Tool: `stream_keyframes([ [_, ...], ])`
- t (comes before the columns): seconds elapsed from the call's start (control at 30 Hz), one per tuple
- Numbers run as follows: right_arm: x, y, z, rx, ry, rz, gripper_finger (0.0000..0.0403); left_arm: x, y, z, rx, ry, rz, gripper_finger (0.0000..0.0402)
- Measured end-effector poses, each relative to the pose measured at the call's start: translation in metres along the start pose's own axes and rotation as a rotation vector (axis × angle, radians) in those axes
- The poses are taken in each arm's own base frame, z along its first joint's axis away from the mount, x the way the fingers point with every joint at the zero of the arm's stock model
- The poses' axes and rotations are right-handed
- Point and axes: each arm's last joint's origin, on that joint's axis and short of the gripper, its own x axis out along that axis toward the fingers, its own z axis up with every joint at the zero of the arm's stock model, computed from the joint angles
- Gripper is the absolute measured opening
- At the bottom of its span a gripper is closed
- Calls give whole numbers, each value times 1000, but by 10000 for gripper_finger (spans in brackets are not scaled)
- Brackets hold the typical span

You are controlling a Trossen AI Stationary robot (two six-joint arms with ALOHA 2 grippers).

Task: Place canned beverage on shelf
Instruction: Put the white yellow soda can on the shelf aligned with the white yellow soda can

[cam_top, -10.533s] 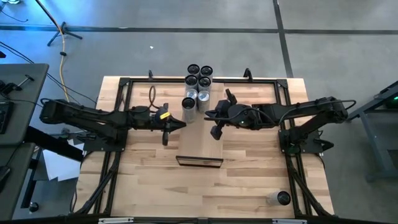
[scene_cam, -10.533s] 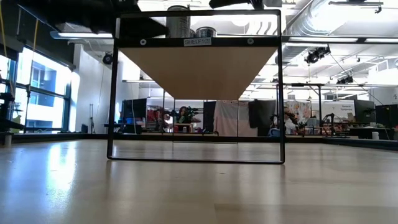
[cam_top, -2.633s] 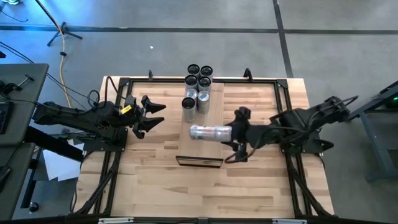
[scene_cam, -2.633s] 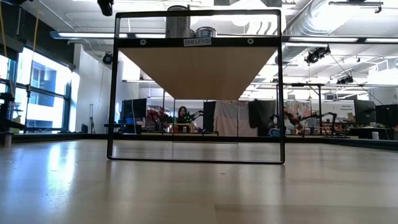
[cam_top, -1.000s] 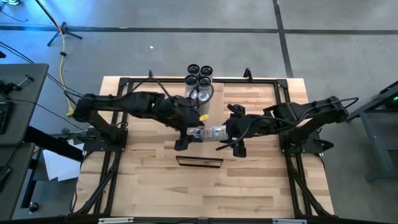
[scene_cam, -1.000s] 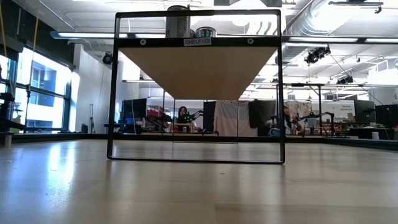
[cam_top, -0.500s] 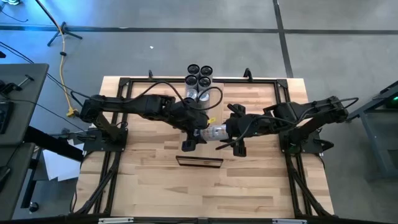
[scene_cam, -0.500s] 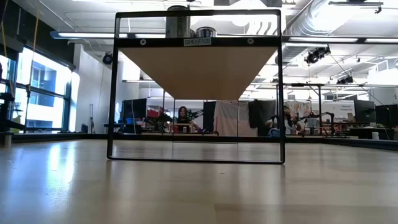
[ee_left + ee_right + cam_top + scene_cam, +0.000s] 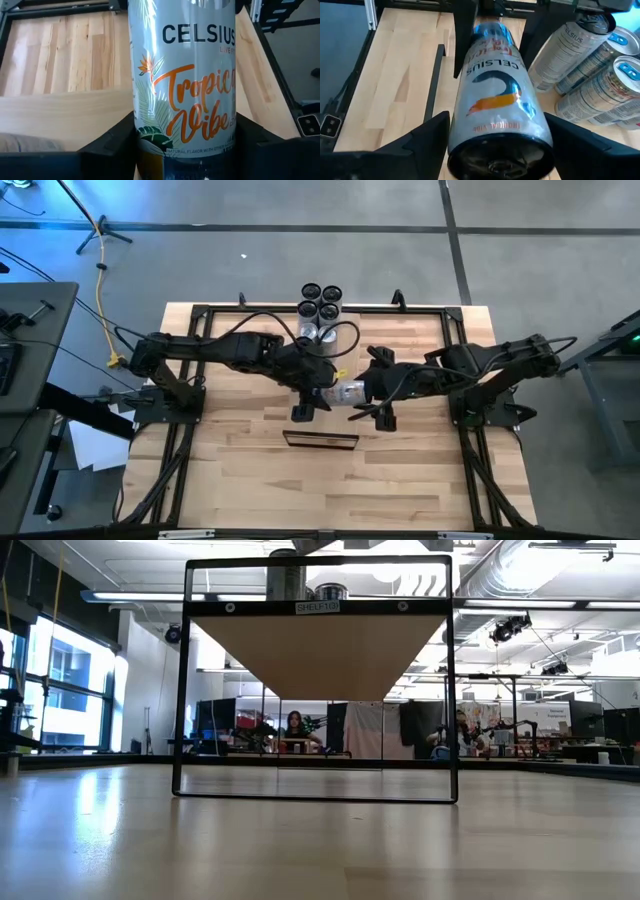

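A canned beverage (image 9: pixel 347 392), silver with orange lettering, lies level over the pale shelf (image 9: pixel 320 426) between my two grippers. My left gripper (image 9: pixel 308 398) is shut on its left end, and my right gripper (image 9: pixel 374 396) is part open around its right end. The left wrist view shows the can (image 9: pixel 182 85) running away between that arm's fingers. In the right wrist view the can (image 9: pixel 495 95) runs away lengthwise. The held can is out of the low view, which shows the shelf's underside (image 9: pixel 320 650). My left gripper pinches the can's left end (image 9: pixel 185 150) between its two fingers (image 9: pixel 112 145), one on each side of the round wall. The fingers come from the table's left and lie along the can. The can is level, above the shelf board (image 9: pixel 60 115). My right gripper has the can's right end (image 9: pixel 495 150) between its two fingers (image 9: pixel 427 135), one at each side of the wall. The fingers come from the table's right and lie along the can. The can is level and lifted clear.
Several cans (image 9: pixel 318 310) stand upright in a cluster at the shelf's far end, close behind the held can; they also show as cans (image 9: pixel 592 65) in the right wrist view. A black frame (image 9: pixel 200 315) rims the tabletop. People show far behind the table (image 9: pixel 295 725).
My left gripper has gone toward the table's right edge and reached the can's left end. The can and my right gripper have moved too, the can level above the shelf.
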Motion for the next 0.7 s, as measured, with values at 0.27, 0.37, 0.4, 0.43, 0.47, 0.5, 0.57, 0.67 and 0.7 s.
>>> stream_keyframes([
  [0.27, -17, -8, -7, -13, 109, -89, 293, -4, 3, -8, 14, 82, 112, 189],
  [0.37, -29, -13, -6, 6, 131, -131, 294, -9, 4, -8, -8, 75, 119, 189],
  [0.4, -32, -14, -7, 19, 139, -151, 294, -11, 3, -8, -13, 64, 113, 189],
  [0.43, -36, -16, -7, 32, 147, -170, 294, -12, 3, -8, -14, 53, 105, 189],
  [0.47, -39, -17, -8, 46, 149, -186, 294, -13, 2, -9, -22, 36, 99, 189],
  [0.5, -43, -19, -9, 63, 153, -198, 294, -15, 2, -10, -40, 1, 96, 189],
  [0.57, -49, -21, -14, 100, 170, -214, 293, -16, 1, -13, -81, -67, 85, 189],
  [0.67, -59, -23, -25, 163, 187, -223, 293, -14, -5, -27, -138, -174, 71, 189],
  [0.7, -63, -23, -28, 181, 183, -226, 293, -13, -6, -33, -161, -202, 64, 189],
])
